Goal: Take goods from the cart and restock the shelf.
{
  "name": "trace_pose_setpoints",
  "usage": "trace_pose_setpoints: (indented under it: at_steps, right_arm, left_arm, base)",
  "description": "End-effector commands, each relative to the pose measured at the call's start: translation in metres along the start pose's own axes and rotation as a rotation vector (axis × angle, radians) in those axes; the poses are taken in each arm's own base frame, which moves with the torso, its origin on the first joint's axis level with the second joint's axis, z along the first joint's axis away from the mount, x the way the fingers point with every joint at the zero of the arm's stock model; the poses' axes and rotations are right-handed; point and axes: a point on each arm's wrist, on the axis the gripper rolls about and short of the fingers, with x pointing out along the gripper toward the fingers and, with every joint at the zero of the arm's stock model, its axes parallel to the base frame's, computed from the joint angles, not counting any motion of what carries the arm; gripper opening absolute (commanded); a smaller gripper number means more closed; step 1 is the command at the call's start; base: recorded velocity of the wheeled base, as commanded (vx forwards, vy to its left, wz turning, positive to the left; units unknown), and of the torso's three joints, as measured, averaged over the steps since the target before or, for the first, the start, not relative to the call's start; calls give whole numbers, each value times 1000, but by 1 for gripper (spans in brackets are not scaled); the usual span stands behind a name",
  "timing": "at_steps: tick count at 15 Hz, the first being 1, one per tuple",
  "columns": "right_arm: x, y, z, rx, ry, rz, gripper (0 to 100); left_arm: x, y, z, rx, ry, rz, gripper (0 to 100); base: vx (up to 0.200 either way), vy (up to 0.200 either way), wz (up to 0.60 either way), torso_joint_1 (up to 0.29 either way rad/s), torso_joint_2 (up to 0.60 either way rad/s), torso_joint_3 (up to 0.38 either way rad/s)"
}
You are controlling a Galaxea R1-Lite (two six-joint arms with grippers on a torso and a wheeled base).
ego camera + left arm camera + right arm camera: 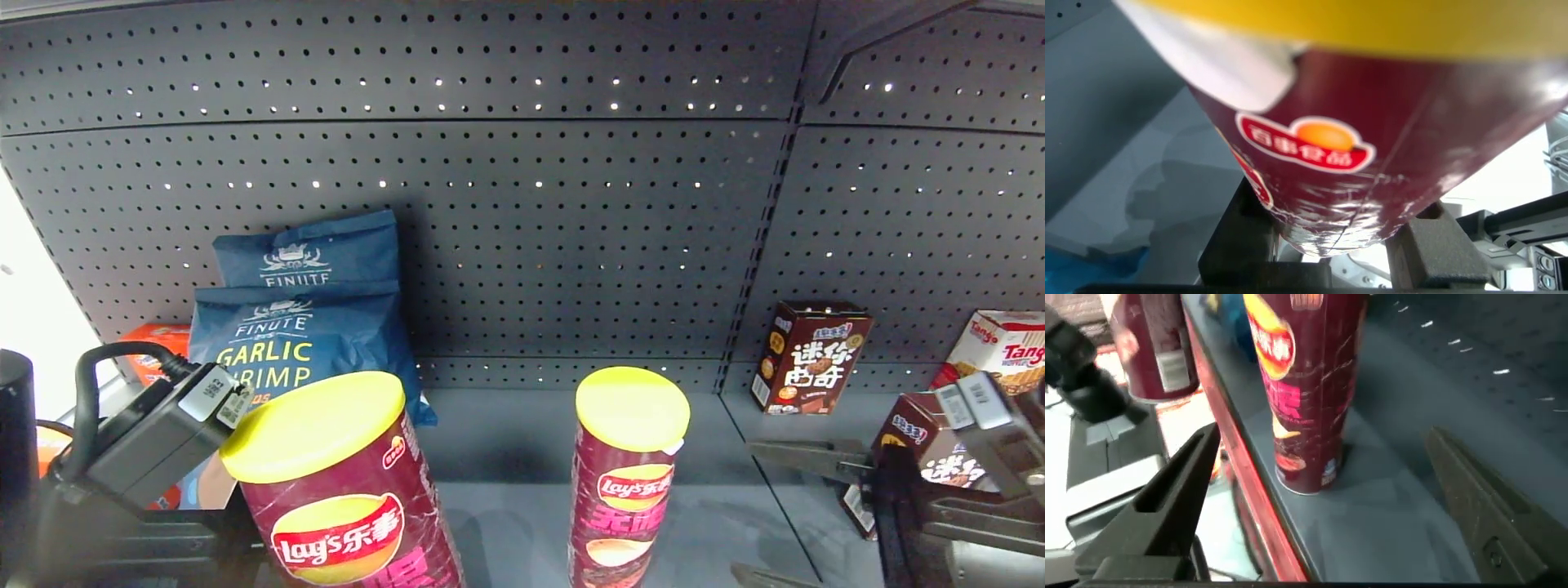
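Observation:
My left gripper [1335,249] is shut on a maroon chip can with a yellow lid [343,482], holding it upright at the lower left, in front of the shelf. The can's wall [1372,155] sits between both fingers. A second, identical can [627,482] stands upright on the grey shelf board [522,457] at the centre. My right gripper [784,516] is open at the lower right, a little to the right of that can. In the right wrist view the standing can [1306,392] rises near the shelf's front edge, beyond the spread fingers [1176,498]; the held can [1151,343] shows farther off.
Two blue snack bags [306,327] lean on the pegboard back [571,229] at the left, with an orange box [155,343] beside them. Brown boxes [808,355] and a white-and-red box [1004,347] stand in the right bay. The shelf's front lip is red [1249,506].

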Motion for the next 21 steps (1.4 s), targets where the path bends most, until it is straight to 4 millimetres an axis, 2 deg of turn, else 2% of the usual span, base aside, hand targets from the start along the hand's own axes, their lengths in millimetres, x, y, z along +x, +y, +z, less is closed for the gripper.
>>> trace_pose_setpoints:
  at_steps: [1,3,4,5,6,7,11,12,14,18,20,21]
  right_arm:
    - [-53,18,36,-61,-144,-144,100]
    - [-85,29,27,-43,-130,-372,100]
    - [-108,39,7,-33,-119,-495,100]
    - [-108,39,7,-33,-119,-495,100]
    - [-133,51,-27,-26,-118,-594,100]
    - [-140,54,-42,-18,-110,-668,100]
    - [-157,66,-67,2,-107,-859,100]
    - [-164,74,-85,2,-114,-884,100]
    - [-169,82,-106,16,-55,-926,100]
    - [-166,81,-114,24,-11,-1003,100]
    - [-162,78,-116,6,-52,-1015,100]
    - [-160,76,-118,-4,-75,-1020,100]
  left_arm:
    - [0,0,0,-1,0,2,0]
    - [-1,1,3,3,-9,31,0]
    - [-1,5,4,0,-12,63,0]
    - [-1,5,4,0,-12,63,0]
    - [2,10,10,0,-16,78,0]
    - [3,11,13,7,-21,90,0]
    - [7,30,28,-6,-36,145,0]
    - [9,37,37,15,-47,160,0]
    - [11,40,44,18,-48,135,0]
    - [16,56,42,19,-31,159,0]
    - [20,68,47,38,-31,182,0]
    - [21,81,49,67,-24,208,0]
  base:
    - [0,0,0,0,0,0]
    - [0,0,0,0,0,0]
    - [0,0,0,0,0,0]
    - [0,0,0,0,0,0]
    - [0,0,0,0,0,0]
    - [0,0,0,0,0,0]
    - [0,0,0,0,0,0]
    - [0,0,0,0,0,0]
    - [0,0,0,0,0,0]
    - [0,0,0,0,0,0]
    - [0,0,0,0,0,0]
    - [0,0,0,0,0,0]
